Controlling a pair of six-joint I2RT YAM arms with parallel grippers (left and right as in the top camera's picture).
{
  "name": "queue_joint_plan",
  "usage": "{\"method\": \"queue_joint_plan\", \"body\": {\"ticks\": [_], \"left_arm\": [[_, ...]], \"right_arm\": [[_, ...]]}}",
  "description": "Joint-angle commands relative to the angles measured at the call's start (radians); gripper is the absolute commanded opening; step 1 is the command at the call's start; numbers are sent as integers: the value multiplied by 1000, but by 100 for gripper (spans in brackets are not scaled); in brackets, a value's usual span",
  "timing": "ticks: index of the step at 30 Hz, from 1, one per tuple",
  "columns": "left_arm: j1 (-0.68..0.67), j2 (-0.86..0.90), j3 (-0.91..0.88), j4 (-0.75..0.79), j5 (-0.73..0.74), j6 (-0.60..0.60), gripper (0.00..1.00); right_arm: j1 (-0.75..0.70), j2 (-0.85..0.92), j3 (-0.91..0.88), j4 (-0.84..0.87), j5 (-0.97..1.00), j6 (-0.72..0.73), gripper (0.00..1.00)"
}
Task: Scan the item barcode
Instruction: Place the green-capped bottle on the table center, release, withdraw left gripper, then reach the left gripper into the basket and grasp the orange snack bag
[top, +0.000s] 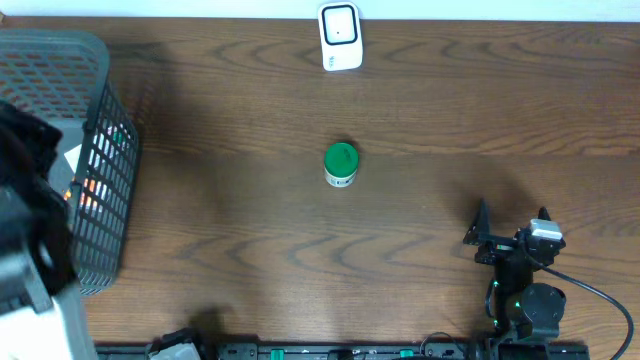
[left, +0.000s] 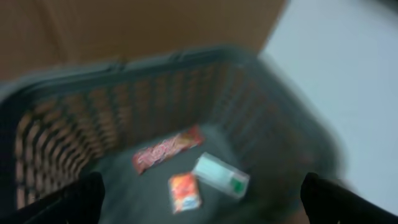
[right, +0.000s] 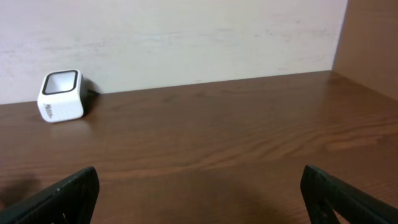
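Note:
A white barcode scanner stands at the table's far edge and shows at the left of the right wrist view. A small jar with a green lid stands upright mid-table, away from both grippers. My left gripper hangs open above the grey basket, with nothing between its fingers. Below it, blurred, lie a red wrapper, an orange packet and a white and green box. My right gripper is open and empty near the front right, facing the scanner.
The mesh basket fills the table's left end, and my left arm covers part of it. A pale wall runs behind the scanner. Bare wooden tabletop lies between the basket, the jar and the right arm.

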Motion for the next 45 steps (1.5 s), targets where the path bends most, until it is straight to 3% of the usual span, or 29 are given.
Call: {"method": "queue_joint_plan", "body": {"ticks": [1, 8, 21, 29, 45], "left_arm": [[139, 127, 0, -34, 183, -54, 100], [272, 405, 0, -129, 334, -42, 100], [279, 792, -43, -128, 407, -23, 100], [278, 891, -55, -72, 411, 11, 100], [278, 899, -179, 107, 482, 10, 99]], "right_arm": [[6, -5, -1, -3, -2, -13, 99], [6, -5, -1, -3, -2, -13, 99], [6, -5, -1, -3, -2, -13, 99], [6, -5, -1, -3, -2, -13, 99], [6, -5, -1, -3, -2, -13, 99]]}}
